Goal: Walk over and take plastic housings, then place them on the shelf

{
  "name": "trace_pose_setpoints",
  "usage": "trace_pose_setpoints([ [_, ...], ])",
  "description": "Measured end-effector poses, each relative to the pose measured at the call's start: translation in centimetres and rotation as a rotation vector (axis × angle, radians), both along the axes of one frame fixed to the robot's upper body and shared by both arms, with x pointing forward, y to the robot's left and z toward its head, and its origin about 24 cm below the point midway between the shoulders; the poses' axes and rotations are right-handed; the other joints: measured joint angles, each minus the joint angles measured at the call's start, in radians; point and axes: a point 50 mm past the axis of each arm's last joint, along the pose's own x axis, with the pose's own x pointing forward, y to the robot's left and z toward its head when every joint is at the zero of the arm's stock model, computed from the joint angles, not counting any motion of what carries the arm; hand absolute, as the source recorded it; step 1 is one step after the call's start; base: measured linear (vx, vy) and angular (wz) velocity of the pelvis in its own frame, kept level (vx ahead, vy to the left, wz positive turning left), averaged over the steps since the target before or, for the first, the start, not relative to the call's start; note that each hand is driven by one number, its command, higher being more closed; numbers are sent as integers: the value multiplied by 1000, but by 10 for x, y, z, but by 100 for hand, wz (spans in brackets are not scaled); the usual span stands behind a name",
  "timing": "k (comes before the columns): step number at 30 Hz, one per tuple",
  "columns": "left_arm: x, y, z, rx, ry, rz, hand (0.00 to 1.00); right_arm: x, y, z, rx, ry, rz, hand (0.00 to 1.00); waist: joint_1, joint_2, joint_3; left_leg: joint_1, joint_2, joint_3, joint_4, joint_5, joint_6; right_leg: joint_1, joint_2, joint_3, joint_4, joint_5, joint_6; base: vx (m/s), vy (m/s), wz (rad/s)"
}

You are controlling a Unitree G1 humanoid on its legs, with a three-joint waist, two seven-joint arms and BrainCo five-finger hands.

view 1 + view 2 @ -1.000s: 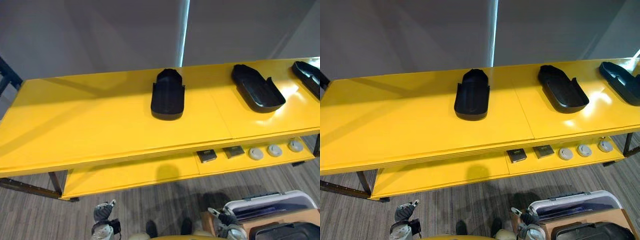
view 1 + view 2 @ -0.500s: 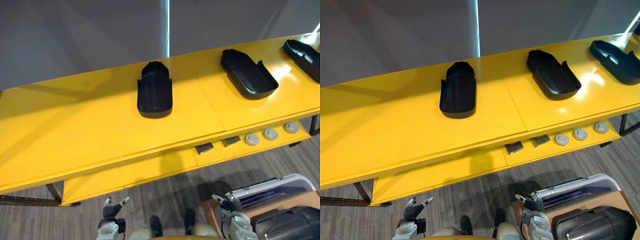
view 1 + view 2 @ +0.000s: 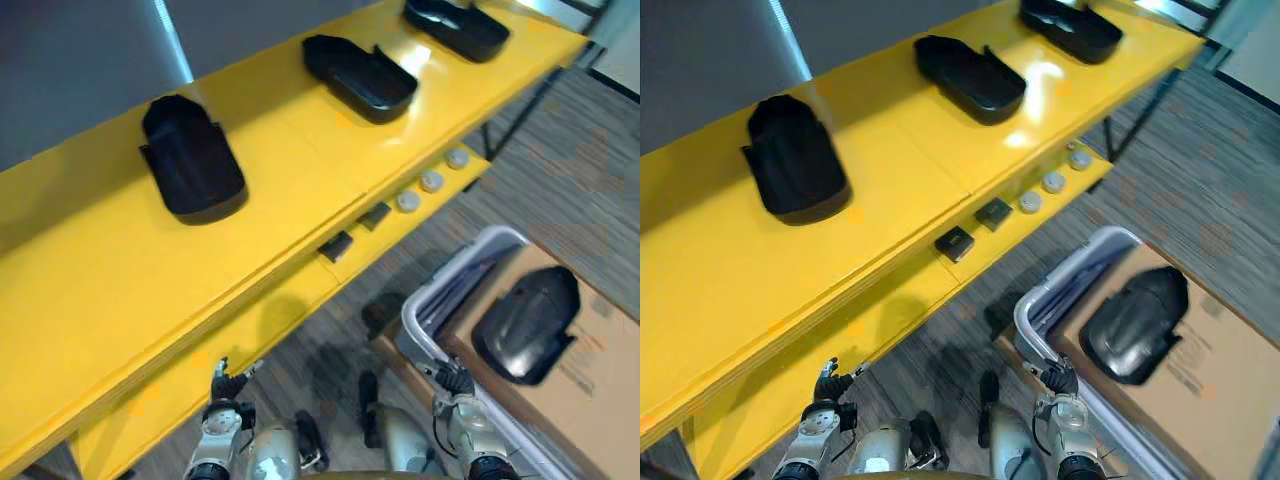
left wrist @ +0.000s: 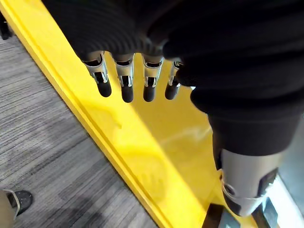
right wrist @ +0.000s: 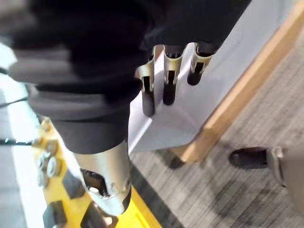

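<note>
Three black housings (image 3: 190, 170) lie on the yellow shelf (image 3: 90, 280), and a fourth housing (image 3: 525, 325) sits on what looks like a cardboard box (image 3: 595, 390) beside it. The left hand (image 3: 228, 382) and right hand (image 3: 452, 385) hang before it, fingers loose and empty.

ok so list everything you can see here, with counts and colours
plastic housings: three, black, spaced along the top shelf
spare housing: one, black, on the cardboard box
top shelf: one, yellow
lower shelf: one, yellow
square parts: two, dark, on the lower shelf
round discs: three, grey, in a row on the lower shelf
bin: one, white-grey, partly covered by the box
cardboard box: one, brown, on the robot's right
left hand: fingers open, empty
right hand: fingers open, empty
</note>
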Motion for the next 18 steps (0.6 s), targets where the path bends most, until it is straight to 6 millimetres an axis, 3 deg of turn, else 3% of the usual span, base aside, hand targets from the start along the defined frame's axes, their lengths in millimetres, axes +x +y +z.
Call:
trace_pose_setpoints([
  [2,-2,2,-1,6,14,0,0,-1,-3,-1,-26,24,29,0,14,-12,-7,-12,21,31,36,4,-9,69,-34,7,-74,-23,32,-110,-245,-84],
  [3,-3,2,-3,7,27,-2,0,2,-7,0,-41,31,41,0,12,-1,-11,-36,41,-1,56,22,-36,76,0,31,-155,-16,42,-105,-252,-67],
  [5,-6,-1,-5,-3,42,-7,0,1,-10,0,-50,35,39,0,9,8,-18,-33,58,-45,39,49,-75,95,39,54,-204,17,17,-66,-261,-62],
  [8,-7,-9,-8,-9,56,-43,0,-11,-14,-4,-50,62,18,0,2,-7,-34,9,60,-47,-36,100,-111,91,72,87,-221,33,-3,-50,-195,-35],
  [10,-8,-14,-10,-18,69,-58,0,-18,-19,-6,-43,72,-25,0,-22,-6,-34,29,59,-47,-58,128,-122,89,78,105,-214,33,-5,-77,-161,-32],
  [12,-10,-19,-12,-26,78,-74,0,-21,-24,-6,-44,71,-59,0,-27,-2,-34,45,59,-56,-43,134,-129,67,80,154,-178,22,-21,-61,-60,-66],
  [15,-15,-26,-15,-48,94,-79,0,-35,-30,-9,-38,93,-132,0,-31,12,-33,21,57,-169,58,136,-126,58,85,227,-138,11,-30,-29,20,-63],
  [16,-17,-29,-16,-59,99,-83,0,-40,-31,-11,-29,102,-155,0,-31,6,-30,-15,29,-272,91,108,-144,58,82,257,-136,8,-33,-45,126,-64],
  [17,-18,-30,-17,-71,105,-87,0,-43,-32,-12,-20,107,-188,0,-30,13,-28,-16,-37,-378,49,87,-165,57,74,294,-132,3,-42,-40,163,-73],
  [18,-20,-31,-19,-74,114,-87,0,-45,-35,-12,-21,107,-214,0,-31,18,-27,-14,-68,-423,15,87,-166,56,74,313,-133,4,-40,-32,215,-95],
])
